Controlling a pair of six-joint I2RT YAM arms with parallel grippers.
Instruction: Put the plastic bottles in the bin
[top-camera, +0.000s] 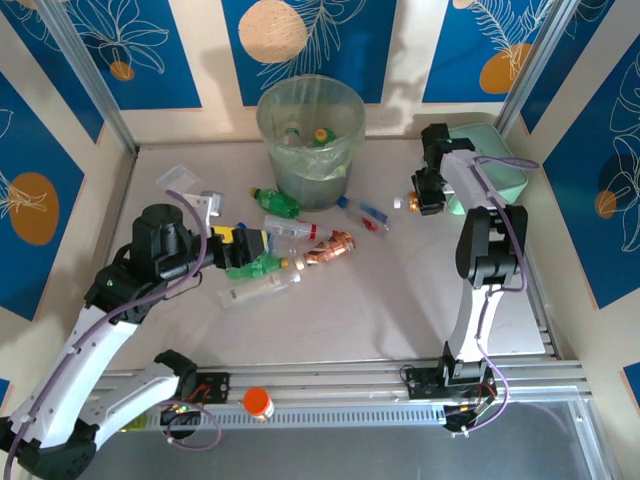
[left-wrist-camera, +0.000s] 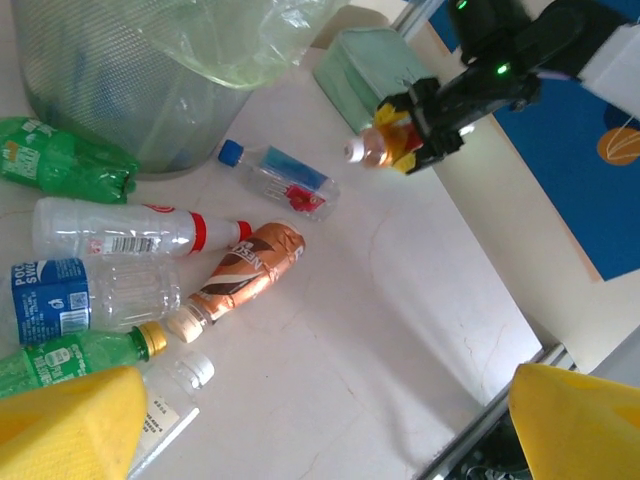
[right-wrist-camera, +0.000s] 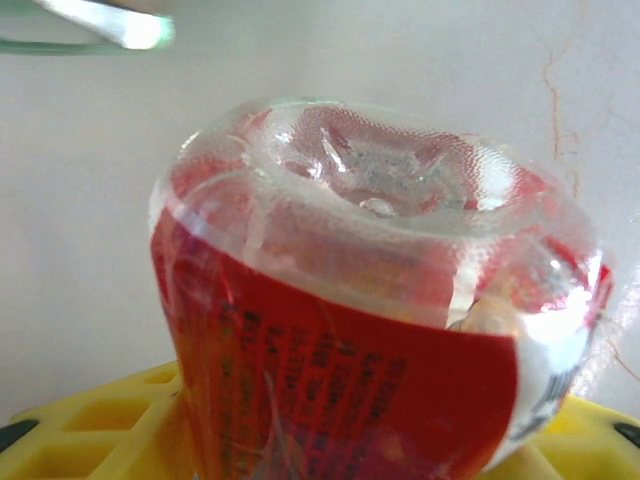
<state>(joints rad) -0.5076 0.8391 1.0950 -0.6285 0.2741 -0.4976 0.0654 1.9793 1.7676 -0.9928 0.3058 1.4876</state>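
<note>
Tabletop (top-camera: 360, 310) with the bin (top-camera: 343, 150) at its far edge, mouth up to receive drops. Plastic bottles (top-camera: 285, 228) lie loose between bin and centre; left gripper (top-camera: 250, 250) hangs above them, fingers (left-wrist-camera: 70, 425) wide apart, seemingly ready to pick. Right gripper (top-camera: 420, 200), near the right edge, is clamped on a red-labelled bottle (right-wrist-camera: 350, 380). Right wrist view resolves its label; top view, its path binward.

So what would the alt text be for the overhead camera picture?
From above, a robot's right gripper grips a small bottle beside a mint-green box on a pale table, while its left gripper hangs open over scattered plastic bottles. A round bin at the back already has bottles in it.
</note>
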